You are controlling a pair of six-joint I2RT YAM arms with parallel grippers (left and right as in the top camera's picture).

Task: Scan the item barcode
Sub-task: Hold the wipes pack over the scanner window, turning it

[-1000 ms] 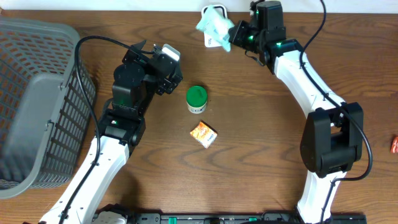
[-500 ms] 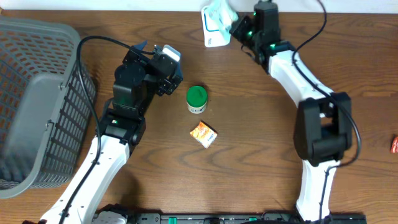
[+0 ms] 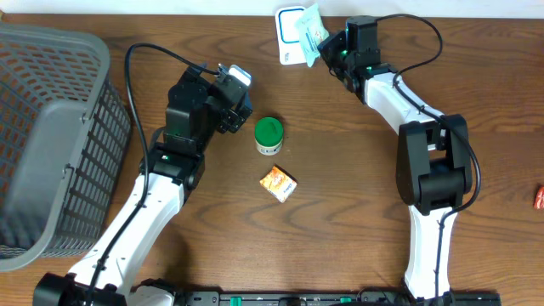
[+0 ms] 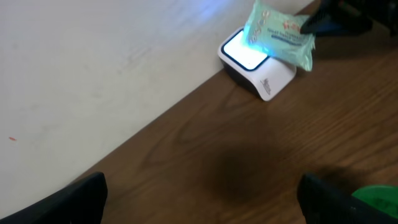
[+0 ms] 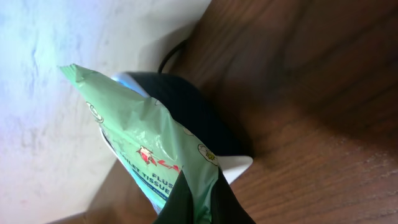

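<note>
Over the scanner, my right gripper is clamped tight on the pack. I judge scanning is underway; next, its barcode must face the scanner.

The basket runs off the left edge; a red item is clipped right. The tissue pack half-hides the scanner.

The wooden tabletop is carrying a grey mesh basket at nine o'clock and a white scanner glowing at twelve. A green-lidded tub is sitting centrally, a small orange box is lying just toward six, and something red is peeking in at three.
</note>
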